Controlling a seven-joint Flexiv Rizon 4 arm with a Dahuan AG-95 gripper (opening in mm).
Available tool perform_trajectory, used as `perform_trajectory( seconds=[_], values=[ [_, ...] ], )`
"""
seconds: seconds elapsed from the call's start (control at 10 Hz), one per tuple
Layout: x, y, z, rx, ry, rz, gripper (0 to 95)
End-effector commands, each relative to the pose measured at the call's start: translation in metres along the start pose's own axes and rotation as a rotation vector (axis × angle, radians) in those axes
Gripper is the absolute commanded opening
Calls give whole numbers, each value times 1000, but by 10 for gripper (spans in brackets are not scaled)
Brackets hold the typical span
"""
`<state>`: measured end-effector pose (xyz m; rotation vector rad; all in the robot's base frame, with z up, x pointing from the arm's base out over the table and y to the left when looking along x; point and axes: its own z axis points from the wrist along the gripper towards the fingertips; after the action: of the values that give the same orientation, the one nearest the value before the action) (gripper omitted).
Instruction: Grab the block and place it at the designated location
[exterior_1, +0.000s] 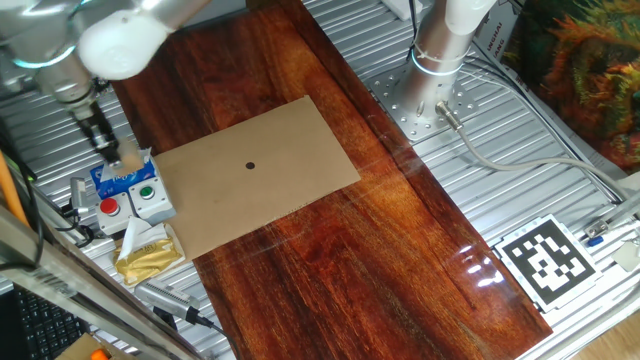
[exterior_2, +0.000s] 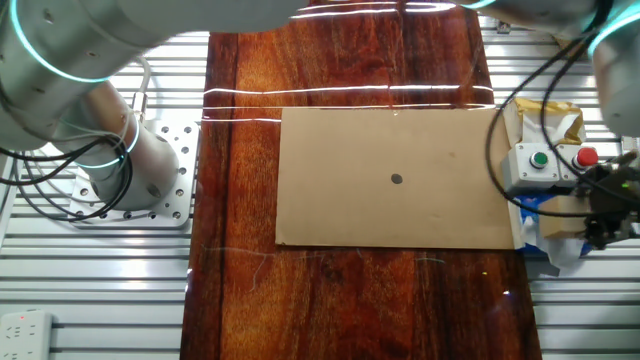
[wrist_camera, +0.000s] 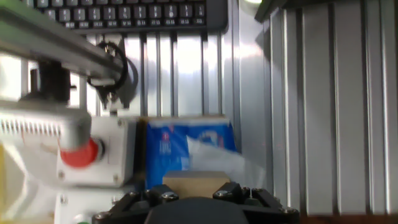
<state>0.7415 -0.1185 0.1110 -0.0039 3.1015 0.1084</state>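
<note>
The block (wrist_camera: 196, 181), a pale tan wooden cube, sits directly ahead of the hand (wrist_camera: 196, 198) in the hand view, its near edge meeting the dark fingertip hardware. In one fixed view we see the same block (exterior_1: 131, 157) just below the hand (exterior_1: 117, 150), held above the blue printed tissue pack. We judge that the hand keeps the cube raised off the counter (exterior_1: 330, 250) with the fingers on its sides.

The hand is closed on the cube.

Just beside the hand lies the white button box (exterior_1: 135, 198), with its red button (wrist_camera: 79, 152) to one side in the hand view. Well away from the hand, the black dot (exterior_1: 250, 166) marks the designated location at mid-sheet on the cardboard sheet (exterior_1: 290, 190). We judge the transport to the dot not yet done.

In the other fixed view the hand (exterior_2: 608, 215) is cut off at the frame edge, and the block is hidden there. A black-and-white tag (exterior_1: 545, 258) lies far from the hand and plays no part.
</note>
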Motion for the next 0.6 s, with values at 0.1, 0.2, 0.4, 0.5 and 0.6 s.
perform_trajectory(
  seconds=[0.1,0.2,0.4,0.5,0.6],
  values=[
    [25,8,-5,-1,5,4,190],
    [37,12,-8,-2,5,4,190],
    [60,22,-11,-2,10,12,190],
    [71,30,-8,1,9,16,190],
    [76,35,-6,0,11,28,190]
  ],
)
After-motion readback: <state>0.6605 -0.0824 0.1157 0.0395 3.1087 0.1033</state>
